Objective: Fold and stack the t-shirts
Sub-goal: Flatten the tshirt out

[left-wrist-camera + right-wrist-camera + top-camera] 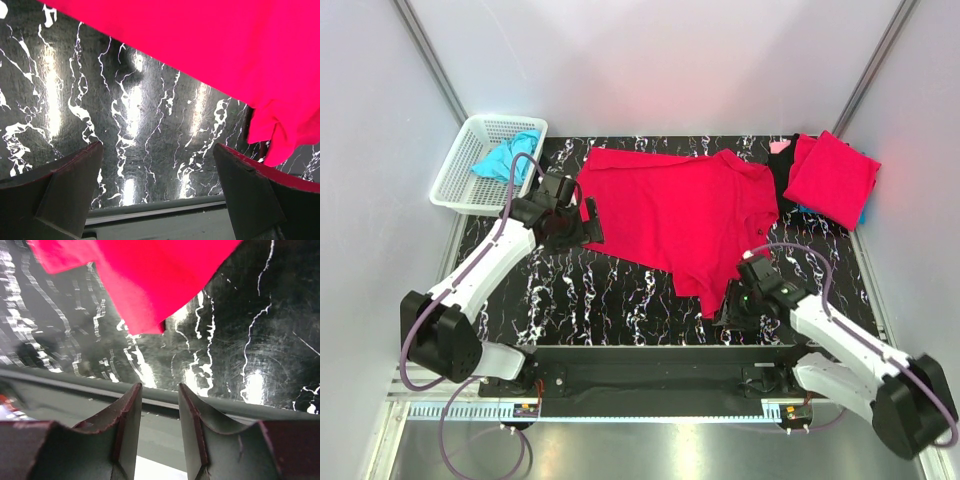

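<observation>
Red t-shirt (680, 215) lay spread flat on worktop (610, 300), unfolded. Left jaws stood wide, empty, beside its left edge. Right jaws stood narrow, nothing between, just short of sleeve corner (150, 325). Risk: right jaws closing on air, or one-sided pull bunching cloth.

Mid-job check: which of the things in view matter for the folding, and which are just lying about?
Part of the job:
- spread red t-shirt
- folded red t-shirt, far right
- crumpled turquoise t-shirt

Just lying about:
- white basket holding the turquoise one
- marble table
</observation>
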